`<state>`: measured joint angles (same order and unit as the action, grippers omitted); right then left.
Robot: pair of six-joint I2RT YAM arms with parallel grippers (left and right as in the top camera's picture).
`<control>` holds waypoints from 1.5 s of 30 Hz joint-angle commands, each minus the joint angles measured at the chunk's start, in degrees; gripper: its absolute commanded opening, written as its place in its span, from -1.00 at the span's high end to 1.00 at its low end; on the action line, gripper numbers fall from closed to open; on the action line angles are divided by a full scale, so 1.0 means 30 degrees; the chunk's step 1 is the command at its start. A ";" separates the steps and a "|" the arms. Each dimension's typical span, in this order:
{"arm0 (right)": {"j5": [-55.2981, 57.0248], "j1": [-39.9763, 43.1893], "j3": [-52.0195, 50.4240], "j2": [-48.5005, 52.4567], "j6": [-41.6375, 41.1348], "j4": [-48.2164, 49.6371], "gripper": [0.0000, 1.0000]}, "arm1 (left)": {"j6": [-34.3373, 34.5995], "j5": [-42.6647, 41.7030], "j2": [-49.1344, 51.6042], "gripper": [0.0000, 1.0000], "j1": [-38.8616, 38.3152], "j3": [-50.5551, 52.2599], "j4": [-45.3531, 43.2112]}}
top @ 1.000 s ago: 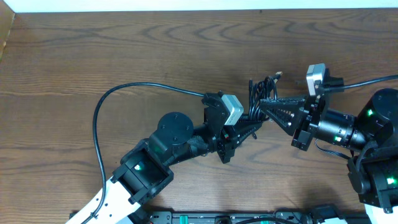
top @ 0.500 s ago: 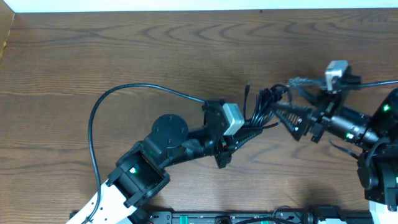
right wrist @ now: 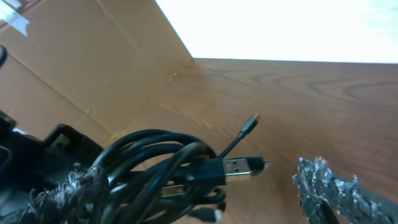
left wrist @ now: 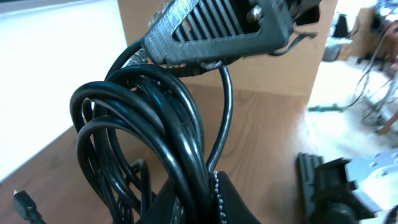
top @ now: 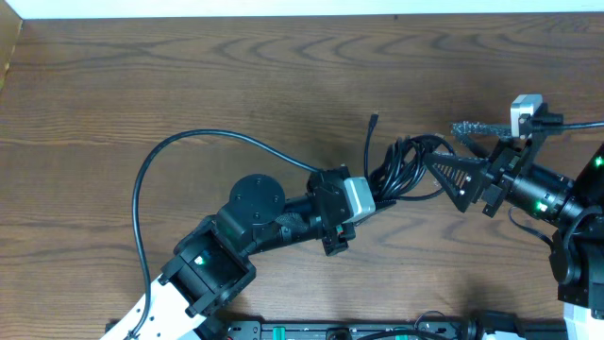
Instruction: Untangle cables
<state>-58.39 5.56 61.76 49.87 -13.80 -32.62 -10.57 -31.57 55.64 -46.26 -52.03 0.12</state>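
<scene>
The cables (top: 404,168) are a coiled black bundle held high above the table's middle, with one thin end (top: 373,120) sticking up. My left gripper (top: 379,192) is shut on the bundle's lower part. In the left wrist view the loops (left wrist: 143,118) rise out of the closed jaws (left wrist: 208,190). My right gripper (top: 453,151) is open, its fingers either side of the bundle's right end. In the right wrist view the coil (right wrist: 155,168) lies against the left finger (right wrist: 65,190), with a USB plug (right wrist: 239,167) and a small plug (right wrist: 252,121) pointing toward the right finger (right wrist: 329,186).
The left arm's thick black cable (top: 179,146) arcs over the wooden table (top: 236,66) at left. A cardboard wall (top: 8,47) stands at the far left edge. The right arm's cable (top: 578,123) runs off to the right.
My right gripper has let go of the bundle, opened wide and drawn back to the right. The left gripper has kept its hold and shifted slightly down and right with the cables.
</scene>
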 commanded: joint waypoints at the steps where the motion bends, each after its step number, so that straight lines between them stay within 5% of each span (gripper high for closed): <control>1: -0.1202 0.0153 0.0124 -0.0044 -0.1129 -0.0051 -0.85 | -0.2127 0.0838 -0.0342 0.85 -0.0022 -0.0372 -0.0051; 17: -0.0270 0.0131 0.0124 0.0029 -0.1435 -0.0612 -0.78 | -0.4087 -0.0357 -0.0328 0.85 -0.0036 -0.0372 -0.0357; 32: 0.3847 0.0131 0.0124 0.0386 0.0663 -0.5078 -0.63 | -0.4051 -0.1457 -0.0350 0.85 -0.0036 -0.0372 -0.2900; 45: 0.3002 0.0117 0.0124 0.0379 0.0765 -0.5974 -0.61 | -0.1137 0.3912 -0.0321 0.85 -0.0036 -0.0372 -0.3220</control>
<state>-47.33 5.56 61.76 51.00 -12.71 -50.33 -16.16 -24.49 55.61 -46.35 -52.03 -8.36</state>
